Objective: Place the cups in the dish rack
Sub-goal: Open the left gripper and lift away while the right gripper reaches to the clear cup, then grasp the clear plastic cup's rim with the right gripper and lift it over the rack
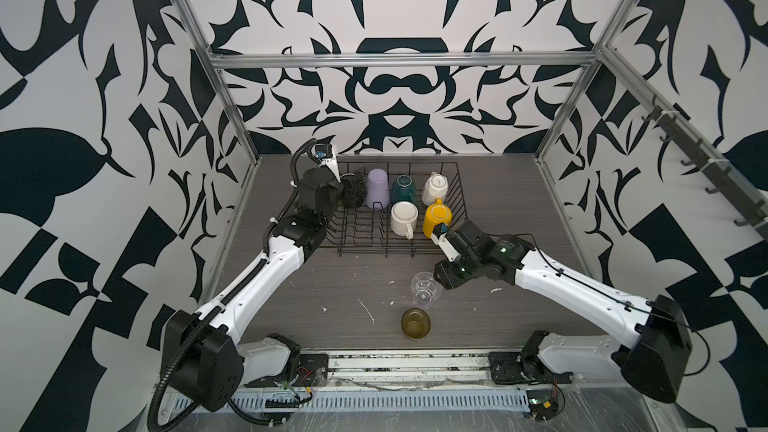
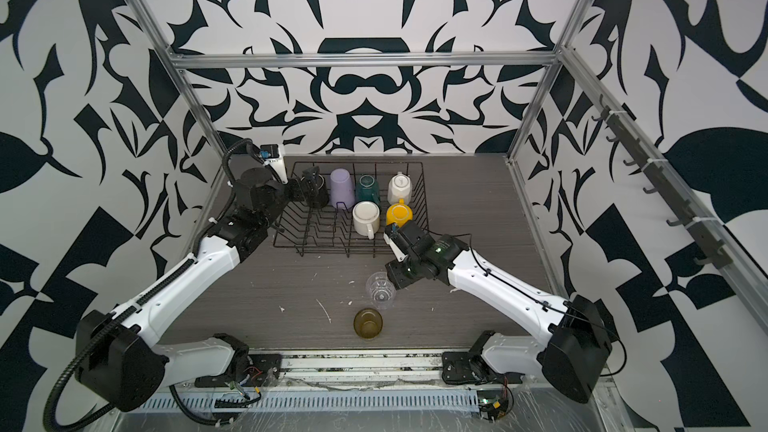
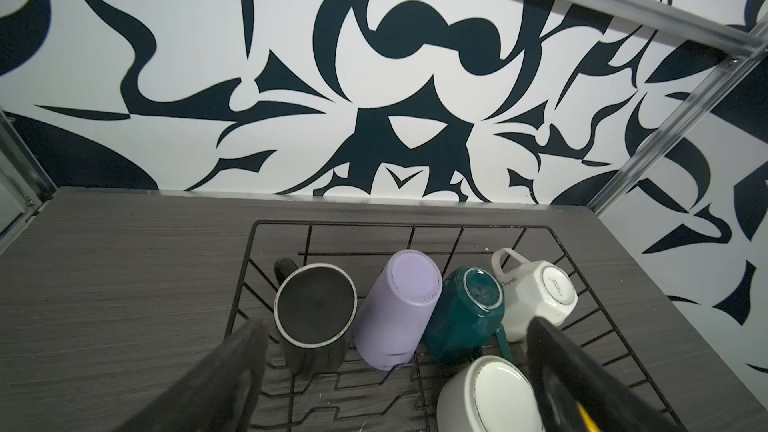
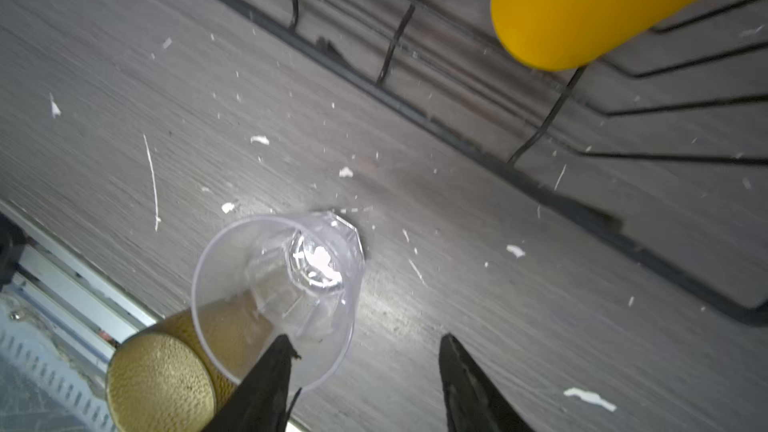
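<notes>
The black wire dish rack holds several cups upside down: a black mug, a lilac tumbler, a teal mug, a faceted white mug, a plain white mug and a yellow mug. My left gripper hangs open over the rack's back left, just short of the black mug, holding nothing. A clear glass stands upright on the table before the rack. My right gripper is open, with one finger inside the glass's rim and the other well outside. Just in front of the clear glass stands an amber-olive glass.
White chips and scratches litter the grey wood table. Aluminium frame posts and patterned walls close it in on three sides. A metal rail with the arm bases runs along the front edge, close in front of the amber-olive glass.
</notes>
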Motion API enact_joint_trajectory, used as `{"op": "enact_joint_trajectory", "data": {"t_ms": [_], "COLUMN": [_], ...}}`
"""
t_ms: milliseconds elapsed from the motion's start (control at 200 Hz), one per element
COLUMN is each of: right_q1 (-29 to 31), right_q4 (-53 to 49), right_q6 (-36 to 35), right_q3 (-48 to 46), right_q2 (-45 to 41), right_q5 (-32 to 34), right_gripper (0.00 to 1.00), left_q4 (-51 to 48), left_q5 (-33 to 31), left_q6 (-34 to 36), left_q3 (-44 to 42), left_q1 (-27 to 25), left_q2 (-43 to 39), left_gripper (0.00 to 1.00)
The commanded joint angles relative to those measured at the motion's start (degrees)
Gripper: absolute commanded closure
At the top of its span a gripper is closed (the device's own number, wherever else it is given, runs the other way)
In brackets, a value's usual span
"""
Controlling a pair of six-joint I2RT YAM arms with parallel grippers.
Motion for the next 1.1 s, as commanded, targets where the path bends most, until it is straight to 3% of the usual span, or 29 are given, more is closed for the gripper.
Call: {"op": "enact_joint_trajectory", "data": {"t_ms": [0, 390, 615, 945, 1095], "right_q1": [1.4, 3.56, 4.1, 4.18, 3.98], "right_q4": [0.52, 5.44, 5.16, 0.45, -2.92], "right_q6": [2.1, 3.66, 3.32, 3.68, 3.36], "right_q3": [-0.72, -1.75, -0.76, 0.04, 1.3], "right_q2": [-0.29, 7.24, 10.35, 6.83, 1.88], "right_q5": [1.59, 4.2, 6.92, 13.43, 17.84], "right_gripper": [0.42, 0.55, 0.76, 1.0, 1.0], "left_q4": [3.31, 4.03, 4.0, 5.38, 5.84], "left_q5": [-1.69, -3.68, -4.0, -4.7, -4.83], "left_q6": [0.83, 2.14, 2.16, 1.99, 2.01], "left_q3": [-0.93, -3.6, -4.36, -5.77, -5.85], "left_q1": [0.24, 0.29, 0.26, 0.26, 0.29], "left_q2": [-2.24, -5.6, -6.4, -7.41, -7.17], "left_gripper": [0.0, 0.01, 0.01, 0.0, 0.01]}}
